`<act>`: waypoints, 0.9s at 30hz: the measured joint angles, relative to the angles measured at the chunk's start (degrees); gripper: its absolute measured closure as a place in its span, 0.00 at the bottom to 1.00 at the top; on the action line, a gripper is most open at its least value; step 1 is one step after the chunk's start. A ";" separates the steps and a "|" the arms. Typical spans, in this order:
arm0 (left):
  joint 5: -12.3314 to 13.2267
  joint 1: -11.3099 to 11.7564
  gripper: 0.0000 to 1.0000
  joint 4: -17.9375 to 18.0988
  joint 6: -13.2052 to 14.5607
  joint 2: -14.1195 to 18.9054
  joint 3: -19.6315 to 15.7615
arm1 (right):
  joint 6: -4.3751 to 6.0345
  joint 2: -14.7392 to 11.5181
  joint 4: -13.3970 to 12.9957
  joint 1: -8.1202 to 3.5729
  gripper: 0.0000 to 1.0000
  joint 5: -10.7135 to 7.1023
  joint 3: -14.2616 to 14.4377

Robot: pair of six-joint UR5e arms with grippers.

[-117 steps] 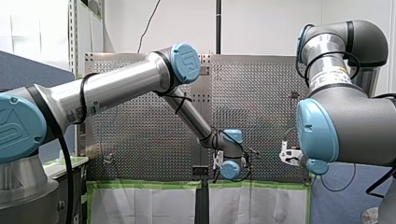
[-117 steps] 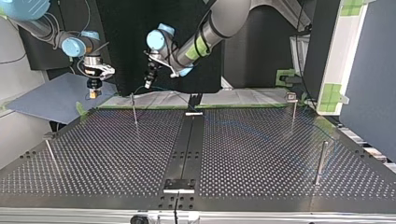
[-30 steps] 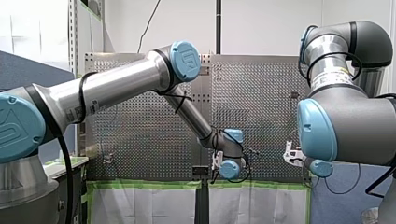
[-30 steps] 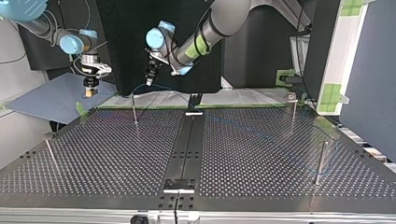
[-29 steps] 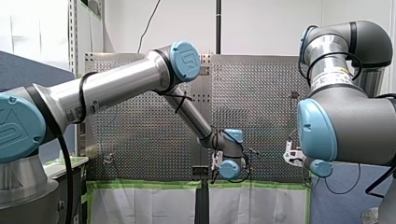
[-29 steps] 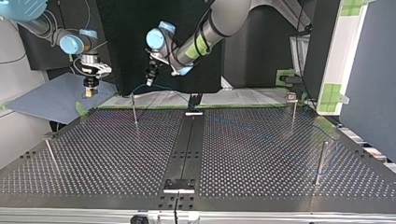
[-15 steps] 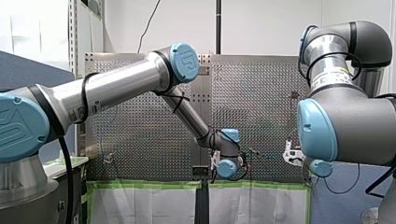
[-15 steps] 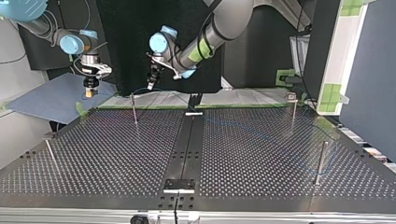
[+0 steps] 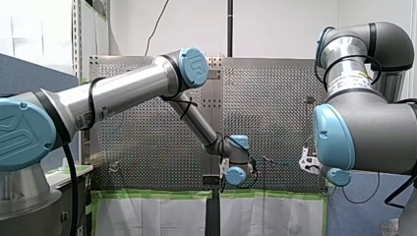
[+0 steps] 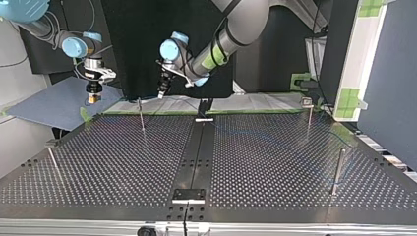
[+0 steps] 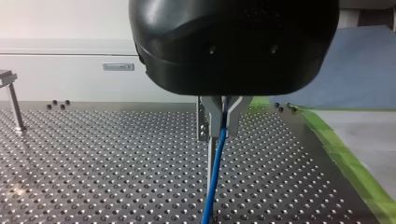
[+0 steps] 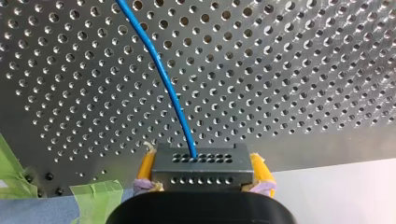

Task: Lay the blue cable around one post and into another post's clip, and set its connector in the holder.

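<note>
One perforated table (image 10: 275,167), filling the top view's lower half. Two grippers: my left gripper (image 11: 223,130), upper centre-left of the top view near a thin post (image 10: 141,115), metal fingers pinched on the blue cable (image 11: 214,182); my right gripper (image 12: 202,160), upper left, yellow pads clamped on the metal connector (image 12: 201,171), cable leaving its face.
</note>
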 joint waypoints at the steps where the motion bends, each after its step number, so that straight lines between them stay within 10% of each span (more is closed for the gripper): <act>1: 0.28 0.16 0.99 0.00 -0.39 -0.01 0.12 | 0.09 0.00 -0.06 0.00 1.00 0.00 -0.01; 27: 1.81 1.99 0.99 -5.72 -3.06 -4.80 6.62 | 0.90 0.01 -0.05 0.27 1.00 0.14 -1.20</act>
